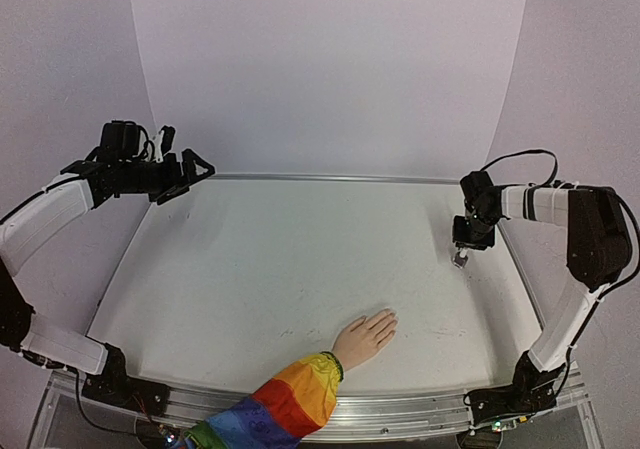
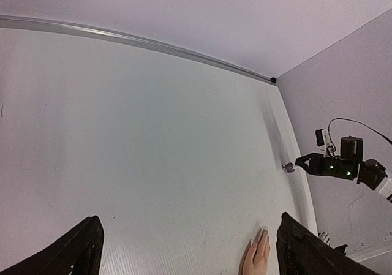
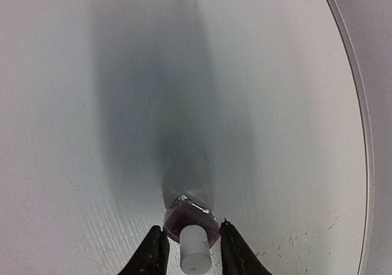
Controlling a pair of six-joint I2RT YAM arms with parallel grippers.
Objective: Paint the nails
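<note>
The mannequin hand (image 1: 367,335) lies palm down at the table's near middle, with a rainbow sleeve (image 1: 280,409) on its arm. Its nails (image 1: 389,317) are tiny and skin-toned; no polish shows on them. The hand also shows in the left wrist view (image 2: 257,258). The polish bottle (image 3: 195,223), dark purple with a white cap, stands at the far right (image 1: 460,259). My right gripper (image 3: 191,227) hangs over it, its fingers open on either side of the cap with gaps. My left gripper (image 1: 193,179) is open, empty and raised at the far left.
A metal rail (image 1: 330,178) runs along the table's far edge and another along the near edge. Purple walls close in the back and sides. The right arm (image 2: 343,165) shows at the table's right edge.
</note>
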